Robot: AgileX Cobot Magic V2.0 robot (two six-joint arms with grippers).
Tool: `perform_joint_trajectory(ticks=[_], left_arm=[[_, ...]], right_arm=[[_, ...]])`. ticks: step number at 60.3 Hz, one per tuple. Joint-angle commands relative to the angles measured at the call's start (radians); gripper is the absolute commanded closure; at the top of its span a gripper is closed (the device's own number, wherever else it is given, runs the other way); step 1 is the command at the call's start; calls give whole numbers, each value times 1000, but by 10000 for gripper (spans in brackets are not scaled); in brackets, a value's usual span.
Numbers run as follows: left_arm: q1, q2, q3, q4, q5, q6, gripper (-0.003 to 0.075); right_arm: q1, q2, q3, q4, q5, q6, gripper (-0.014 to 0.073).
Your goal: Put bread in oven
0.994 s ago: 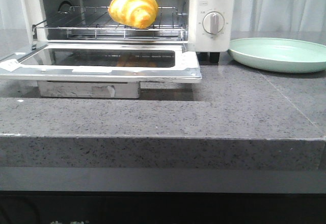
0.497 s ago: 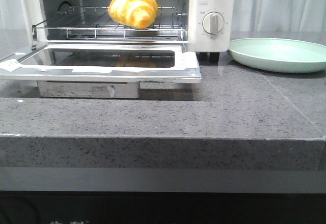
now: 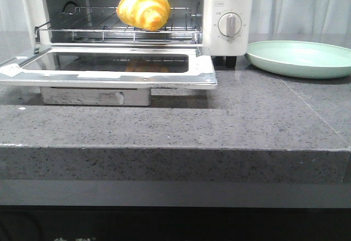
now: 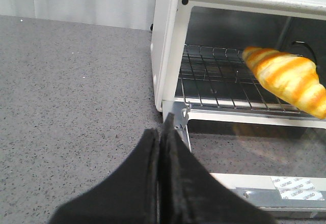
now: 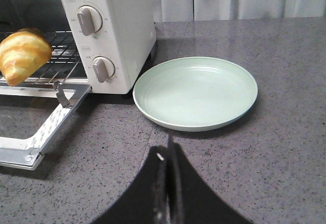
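Note:
The bread, a golden-yellow striped croissant roll, lies on the wire rack inside the white oven. The oven's glass door hangs open and flat. The bread also shows in the left wrist view and in the right wrist view. My left gripper is shut and empty, held back off the oven's left front corner. My right gripper is shut and empty, just in front of the pale green plate. Neither gripper shows in the front view.
The pale green plate sits empty on the grey stone counter to the right of the oven. The open door sticks out toward the counter's front edge. Two round dials are on the oven's right panel.

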Motion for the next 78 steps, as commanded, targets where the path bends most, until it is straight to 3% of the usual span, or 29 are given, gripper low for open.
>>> perform_joint_trajectory(ticks=[1,12,42,62,78], left_arm=[[2,-1,-27,-1,-83,-10,741],[2,-53,40,19,-91,-10,741],[2,-620,485,1,-89,-8,741],[79,-615,527,-41,-133,-8,741],[82,-613,527,-41,-133,-8,741]], right_arm=[[-8,4,-26,-9,-82,-11,660],[-8,4,-26,-9,-82,-11,660],[-8,4,-26,-9,-82,-11,660],[-8,5,-26,-9,-82,-11,660],[-8,5,-26,-9,-82,-11,660]])
